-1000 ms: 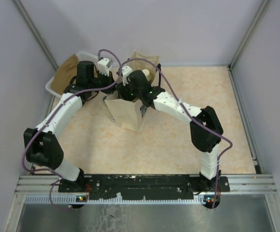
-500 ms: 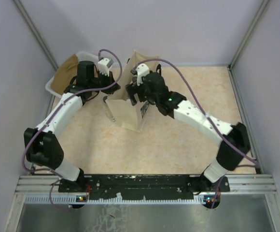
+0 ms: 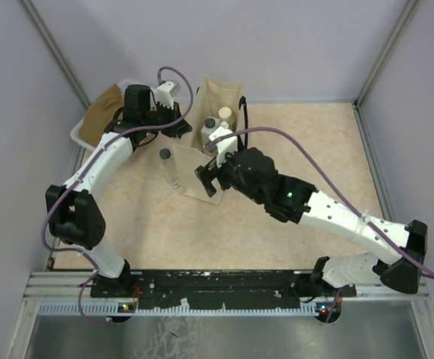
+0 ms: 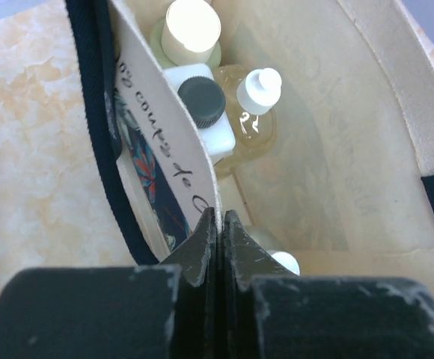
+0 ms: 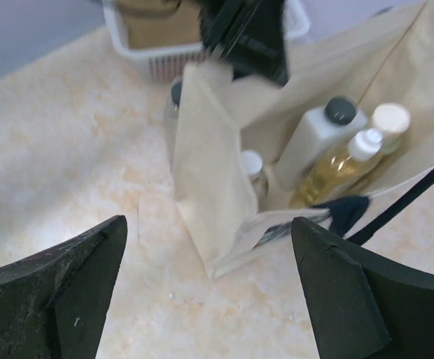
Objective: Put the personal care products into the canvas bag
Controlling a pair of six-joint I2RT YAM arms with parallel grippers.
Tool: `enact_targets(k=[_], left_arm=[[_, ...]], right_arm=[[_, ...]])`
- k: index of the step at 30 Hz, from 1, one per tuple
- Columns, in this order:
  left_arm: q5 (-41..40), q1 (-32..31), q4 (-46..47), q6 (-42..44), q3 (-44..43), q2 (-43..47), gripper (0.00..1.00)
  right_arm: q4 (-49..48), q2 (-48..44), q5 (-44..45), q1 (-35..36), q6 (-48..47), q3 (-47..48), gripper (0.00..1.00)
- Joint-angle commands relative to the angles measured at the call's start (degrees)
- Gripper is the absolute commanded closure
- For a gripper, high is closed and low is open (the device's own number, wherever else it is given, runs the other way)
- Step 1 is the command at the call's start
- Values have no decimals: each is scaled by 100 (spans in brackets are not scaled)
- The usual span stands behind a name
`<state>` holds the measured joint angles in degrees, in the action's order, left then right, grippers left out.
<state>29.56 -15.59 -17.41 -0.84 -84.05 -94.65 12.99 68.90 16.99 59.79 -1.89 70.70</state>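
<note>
The fingers [image 4: 200, 250] of the left gripper [image 4: 218, 218] are clamped on the rim of the canvas bag [image 4: 337, 149]; the right gripper [image 5: 208, 221] is held wide open.
In the upper centre of the top view, the olive-green bottle [image 4: 191, 30], square whitish bottle [image 4: 202, 105], amber bottle [image 4: 256, 112] and silvery bottle [image 4: 283, 262] are contained in the bag; the slim clear bottle [image 3: 169, 168] is seen upright on the table [image 3: 314, 149], just left of it.
</note>
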Motion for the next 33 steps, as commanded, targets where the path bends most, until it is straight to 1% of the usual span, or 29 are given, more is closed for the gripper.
enact_targets(k=[1,4,8,11,15,24,30,33], left_arm=[[41,54,138,100,-766,-455,100],[42,61,25,144,-1191,-798,100],[83,65,71,115,-1509,-1124,100],[172,74,122,69,-1641,-1313,100],[211,74,149,58,-1761,-1448,100],[208,146,-33,192,-1882,-1417,100],[193,205,-139,304,-1846,-1334,100],[240,228,-140,319,-1817,-1314,100]], right_arm=[[85,264,19,217,35,-324,9],[-38,437,-56,474,6,-411,8],[-398,804,-173,776,-212,-412,5],[-802,1166,-381,872,-320,-350,3],[-1315,1778,-246,999,-710,-65,1],[-3082,3198,338,972,-1863,355,1],[-3399,3496,-92,486,-1780,601,1],[-3391,3598,-199,261,-1937,737,1]])
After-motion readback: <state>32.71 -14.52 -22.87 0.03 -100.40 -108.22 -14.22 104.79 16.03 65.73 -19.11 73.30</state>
